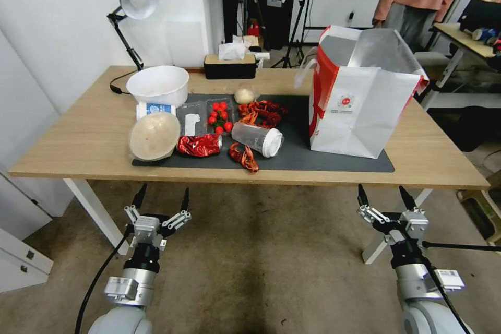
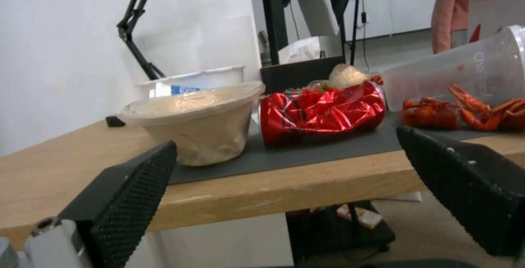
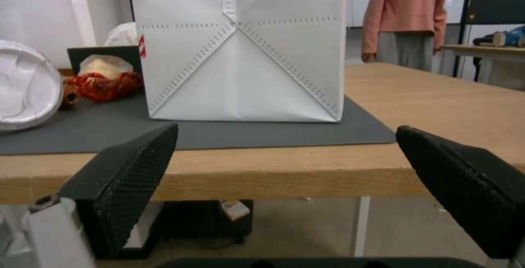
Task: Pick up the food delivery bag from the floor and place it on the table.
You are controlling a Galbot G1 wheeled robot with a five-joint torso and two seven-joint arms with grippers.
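The food delivery bag [image 1: 360, 94] stands upright on the dark grey mat [image 1: 334, 159] at the right part of the table [image 1: 78, 141], its foil-lined mouth open; its white front [image 3: 240, 55] faces the right wrist camera. My left gripper [image 1: 162, 198] hangs open over the floor [image 1: 261, 250], just short of the table's front edge, at its left. My right gripper [image 1: 385, 195] is open too, low before the table's front edge, below the bag. Neither touches anything.
Spread over the mat are a lidded bowl [image 1: 154, 135], a crushed red can [image 1: 199, 145], a tipped plastic cup [image 1: 258, 139], crayfish shells [image 1: 263, 111] and cherry tomatoes [image 1: 220, 115]. A white bowl [image 1: 158, 85], tissue box [image 1: 229, 65] and desk lamp [image 1: 133, 0] stand farther back.
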